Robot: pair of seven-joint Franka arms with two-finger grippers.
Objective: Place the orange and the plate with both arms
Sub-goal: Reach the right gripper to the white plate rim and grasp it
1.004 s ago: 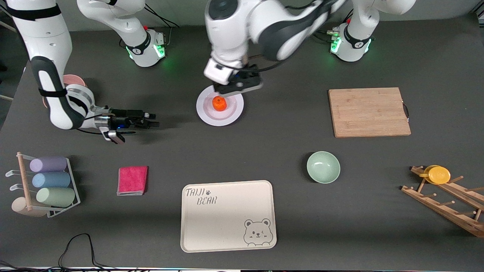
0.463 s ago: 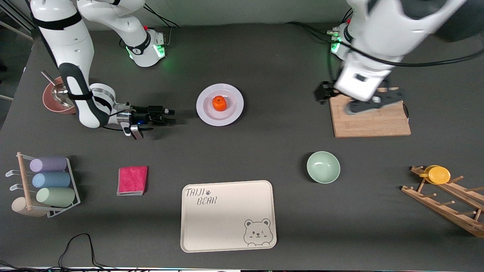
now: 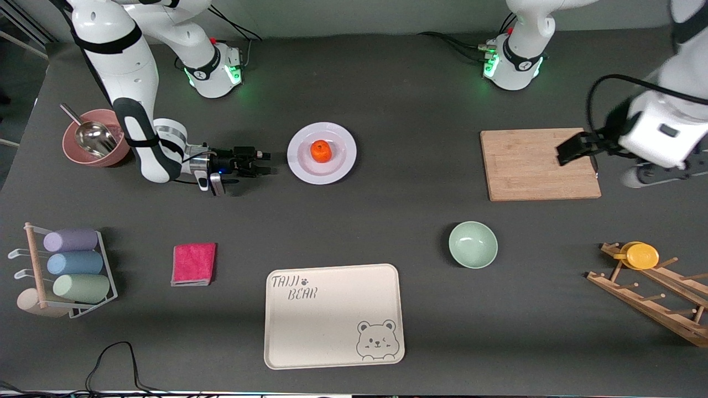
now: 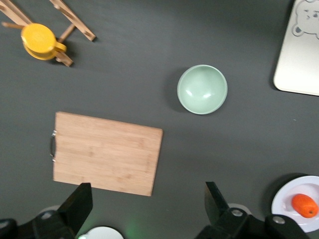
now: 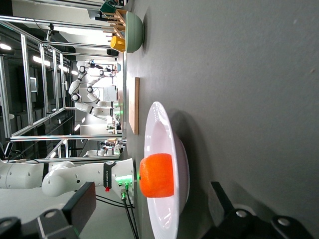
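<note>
Orange on plate: first half seemingly done, plate not yet gripped.

Sits in the middle of the plate, on bare table between the two arm bases and farther from the front camera than the bear tray. Nothing touching either one. Right gripper low at table height, just beside the plate's rim on the right arm's end, jaws spread wide and empty, lined up as if to take the rim. Left gripper up over the cutting board, jaws spread wide, holding nothing. Still to do, by the look of it: grasp the plate and carry it with the fruit to its spot. Against a second ago: left gripper gone from directly above the fruit out to the board's end; right gripper crept closer to the rim; fruit and plate unmoved.
</note>
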